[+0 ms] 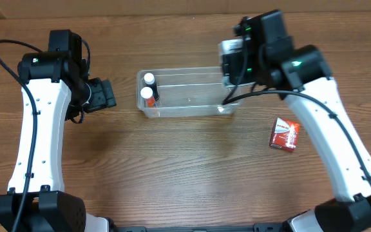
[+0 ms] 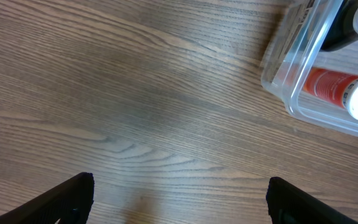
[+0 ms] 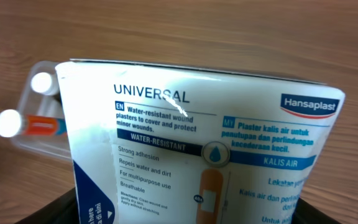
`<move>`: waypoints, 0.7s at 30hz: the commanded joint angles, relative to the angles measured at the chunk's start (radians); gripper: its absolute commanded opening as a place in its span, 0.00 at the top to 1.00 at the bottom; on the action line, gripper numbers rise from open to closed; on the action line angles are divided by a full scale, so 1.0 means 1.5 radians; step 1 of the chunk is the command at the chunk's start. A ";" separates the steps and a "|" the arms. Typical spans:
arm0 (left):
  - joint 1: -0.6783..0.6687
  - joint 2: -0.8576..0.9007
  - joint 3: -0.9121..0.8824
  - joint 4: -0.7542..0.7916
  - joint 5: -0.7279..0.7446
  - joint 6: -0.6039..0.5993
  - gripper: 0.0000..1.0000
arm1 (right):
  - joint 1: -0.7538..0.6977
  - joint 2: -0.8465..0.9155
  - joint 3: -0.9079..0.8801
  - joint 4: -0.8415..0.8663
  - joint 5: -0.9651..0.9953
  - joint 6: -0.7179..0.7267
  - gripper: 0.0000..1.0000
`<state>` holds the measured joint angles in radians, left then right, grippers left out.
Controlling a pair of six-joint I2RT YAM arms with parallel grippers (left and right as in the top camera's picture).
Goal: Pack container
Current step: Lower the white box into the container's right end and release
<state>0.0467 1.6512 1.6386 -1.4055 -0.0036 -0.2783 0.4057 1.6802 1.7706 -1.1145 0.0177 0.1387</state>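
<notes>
The clear plastic container lies at the table's middle back, with two white-capped tubes at its left end. It also shows in the left wrist view and the right wrist view. My right gripper is shut on a white and blue Hansaplast plaster box, held over the container's right end. My left gripper is open and empty, just left of the container above bare wood.
A small red cardboard box lies on the table right of the container, under my right arm. The table is brown wood.
</notes>
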 commanded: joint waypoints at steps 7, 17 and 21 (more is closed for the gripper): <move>0.004 -0.012 -0.001 0.001 0.000 0.009 0.10 | 0.019 0.177 -0.034 0.057 0.004 0.083 0.25; 0.004 -0.012 -0.001 0.006 0.000 0.009 0.10 | 0.015 0.274 -0.034 0.079 0.012 0.082 0.23; 0.004 -0.012 -0.001 0.006 0.000 0.009 0.10 | 0.016 0.276 -0.034 0.086 0.027 0.082 0.11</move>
<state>0.0467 1.6512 1.6386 -1.3983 -0.0036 -0.2787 0.4324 2.1021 1.7199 -0.9920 0.0326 0.2577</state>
